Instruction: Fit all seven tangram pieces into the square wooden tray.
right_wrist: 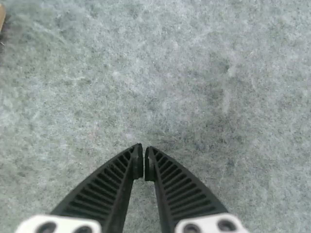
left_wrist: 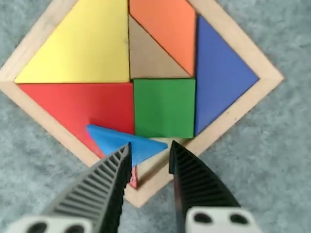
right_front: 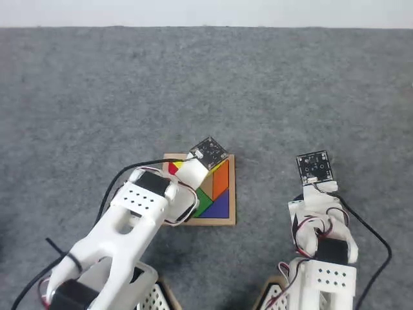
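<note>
The square wooden tray (right_front: 213,221) sits at the centre of the high view. A light-blue triangle (left_wrist: 121,141) lies askew, overlapping the red triangle (left_wrist: 73,104). The left gripper (left_wrist: 149,153) hangs over it, fingers spread, while the right gripper (right_wrist: 144,162), lower right, is pressed together above the grey mat (right_wrist: 194,73).

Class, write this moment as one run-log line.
left gripper open at blue triangle | triangle askew on red piece | right gripper shut above carpet

In the high view, lower centre, the left arm (right_front: 135,219) covers the left part of the wooden tray (right_front: 213,221). In the left wrist view the frame edge cuts off the tray's far corner, and a finger of the left end effector (left_wrist: 149,150) hides part of the light blue triangle (left_wrist: 129,141).
</note>
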`<action>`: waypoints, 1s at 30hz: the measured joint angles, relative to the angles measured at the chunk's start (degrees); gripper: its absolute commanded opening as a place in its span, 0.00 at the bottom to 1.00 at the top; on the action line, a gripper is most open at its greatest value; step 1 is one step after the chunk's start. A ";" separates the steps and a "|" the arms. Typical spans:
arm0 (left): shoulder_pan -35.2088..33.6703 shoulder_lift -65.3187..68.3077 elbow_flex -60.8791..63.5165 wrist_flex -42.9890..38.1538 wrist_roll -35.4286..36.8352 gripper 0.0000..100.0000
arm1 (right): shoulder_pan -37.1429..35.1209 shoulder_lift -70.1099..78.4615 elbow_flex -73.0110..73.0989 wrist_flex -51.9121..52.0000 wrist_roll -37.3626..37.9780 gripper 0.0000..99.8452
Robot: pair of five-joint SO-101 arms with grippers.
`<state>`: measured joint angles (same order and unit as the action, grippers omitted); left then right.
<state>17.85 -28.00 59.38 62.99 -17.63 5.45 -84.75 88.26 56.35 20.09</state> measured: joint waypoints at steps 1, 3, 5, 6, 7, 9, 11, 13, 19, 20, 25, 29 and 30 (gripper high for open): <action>0.00 0.00 0.62 0.00 -0.18 0.13 | 0.00 0.00 0.00 0.00 0.00 0.01; 0.00 0.00 0.97 0.00 -0.44 0.13 | 0.00 0.00 0.00 0.00 0.00 0.01; 0.00 0.00 0.97 0.00 -0.44 0.13 | 0.00 0.00 0.00 0.00 0.00 0.01; 0.00 0.00 0.97 0.00 -0.44 0.13 | 0.00 0.00 0.00 0.00 0.00 0.01; 0.00 0.00 0.97 0.00 -0.44 0.13 | 0.00 0.00 0.00 0.00 0.00 0.01; 0.00 0.00 0.97 0.00 -0.44 0.13 | 0.00 0.00 0.00 0.00 0.00 0.01; 0.00 0.00 0.97 0.00 -0.44 0.13 | 0.00 0.00 0.00 0.00 0.00 0.01; -0.53 0.00 0.97 0.00 -0.79 0.13 | 0.00 0.00 0.00 0.00 0.00 0.01; -8.00 0.00 0.97 0.00 -5.63 0.13 | 0.00 0.00 0.00 0.00 0.00 0.01; -9.49 0.00 0.97 0.00 -6.51 0.13 | 0.00 0.00 0.00 0.00 0.00 0.01; -12.84 0.00 0.97 0.00 -9.05 0.13 | 0.00 0.00 0.00 0.00 0.00 0.01; -13.54 0.00 0.97 0.00 -9.23 0.13 | 0.00 0.00 0.00 0.00 0.00 0.01; -13.89 0.00 0.88 0.00 -9.23 0.13 | 0.00 0.00 0.00 0.00 0.00 0.01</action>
<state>3.96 -28.00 60.26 62.99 -26.86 5.45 -84.75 88.26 56.35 20.09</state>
